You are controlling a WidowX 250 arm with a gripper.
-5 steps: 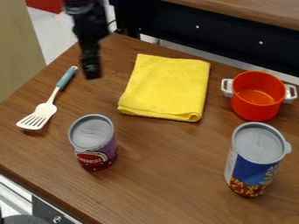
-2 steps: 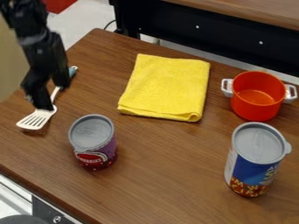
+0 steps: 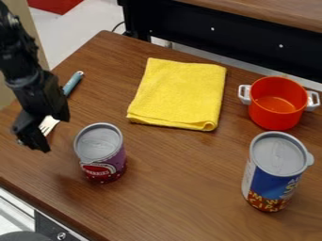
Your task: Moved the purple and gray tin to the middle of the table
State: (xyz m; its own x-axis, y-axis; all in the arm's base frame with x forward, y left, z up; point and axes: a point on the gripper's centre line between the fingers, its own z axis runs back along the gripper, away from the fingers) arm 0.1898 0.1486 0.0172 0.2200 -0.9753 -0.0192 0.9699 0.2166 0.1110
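Having shifted toward the near edge of the table [image 3: 165, 188] since the earlier frame, the gripper [image 3: 55, 134] is now hanging beside the purple and gray tin [image 3: 100, 153] in the camera view. Its fingers are spreading wide around nothing, partly hiding the spatula [image 3: 72, 83]. The tin is standing upright, apart from the yellow cloth [image 3: 177, 94]. Approaching well is probably meaning centring over the lid, lowering straight, straddling the sides evenly and closing gently before carrying it inward; an off-centre descent is risking a tip.
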